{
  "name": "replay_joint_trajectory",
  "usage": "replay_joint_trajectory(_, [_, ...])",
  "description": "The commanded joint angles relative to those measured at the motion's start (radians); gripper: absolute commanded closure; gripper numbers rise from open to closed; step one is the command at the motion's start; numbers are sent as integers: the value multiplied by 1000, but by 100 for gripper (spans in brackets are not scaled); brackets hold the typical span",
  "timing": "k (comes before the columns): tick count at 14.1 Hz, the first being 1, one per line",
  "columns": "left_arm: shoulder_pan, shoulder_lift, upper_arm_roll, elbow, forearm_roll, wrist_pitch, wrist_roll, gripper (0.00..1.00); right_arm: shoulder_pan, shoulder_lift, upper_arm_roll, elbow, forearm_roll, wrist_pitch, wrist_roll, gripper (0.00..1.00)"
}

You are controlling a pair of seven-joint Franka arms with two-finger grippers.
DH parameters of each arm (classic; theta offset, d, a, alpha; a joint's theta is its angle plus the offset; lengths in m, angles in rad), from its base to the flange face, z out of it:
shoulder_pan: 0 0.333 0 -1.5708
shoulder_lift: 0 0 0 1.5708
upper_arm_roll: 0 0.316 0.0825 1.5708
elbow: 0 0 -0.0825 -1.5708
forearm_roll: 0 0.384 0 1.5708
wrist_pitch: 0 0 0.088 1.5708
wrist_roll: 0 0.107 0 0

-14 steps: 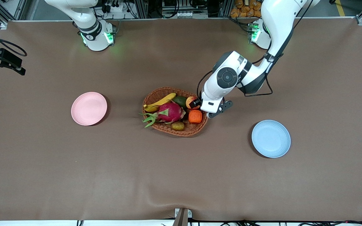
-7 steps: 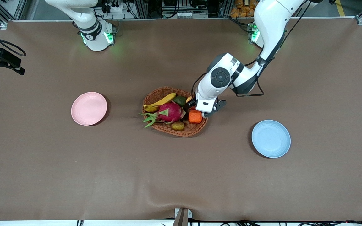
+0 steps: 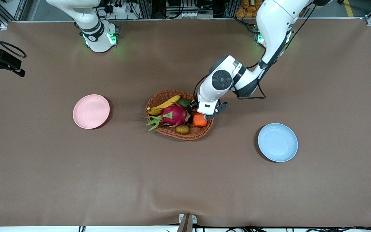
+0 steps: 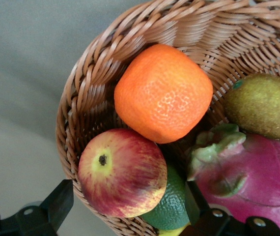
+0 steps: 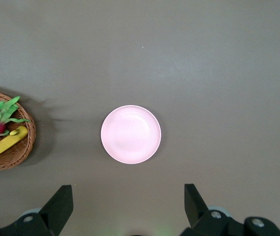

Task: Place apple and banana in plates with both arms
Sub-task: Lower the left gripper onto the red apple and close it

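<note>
In the left wrist view, a wicker basket (image 4: 88, 93) fills most of the frame on a grey-brown table (image 4: 22, 59). An orange (image 4: 163, 92) sits at upper centre, touching the apple (image 4: 122, 172) below it. A kiwi (image 4: 263, 104) lies at right, a dragon fruit (image 4: 258, 177) at lower right. The left gripper (image 4: 127, 201) has its two black fingers (image 4: 59, 201) spread wide at the bottom edge, either side of the apple.

Even overhead light, soft shadows beside plates (image 3: 91, 111), perhaps slight close-up softness.
</note>
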Motion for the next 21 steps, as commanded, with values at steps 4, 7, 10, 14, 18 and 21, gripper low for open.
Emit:
replay_joint_trajectory(4, [-23, 24, 13, 17, 15, 10, -9, 0, -19, 11, 10, 20, -4, -14, -10, 0])
replay_joint_trajectory(7, [-33, 28, 15, 16, 29, 10, -11, 0, -17, 11, 10, 20, -4, -14, -10, 0])
replay_joint_trajectory(10, [-34, 31, 23, 16, 29, 10, -11, 0, -19, 11, 10, 19, -4, -14, -10, 0])
replay_joint_trajectory(14, [-34, 34, 24, 16, 29, 10, -11, 2, -19, 11, 10, 20, -4, -20, -10, 0])
replay_joint_trajectory(18, [-34, 40, 24, 17, 29, 10, -15, 21, -22, 11, 10, 19, -4, -26, -10, 0])
replay_joint_trajectory(21, [-34, 44, 24, 19, 29, 10, -58, 65, -23, 16, 10, 20, -2, -28, -10, 0])
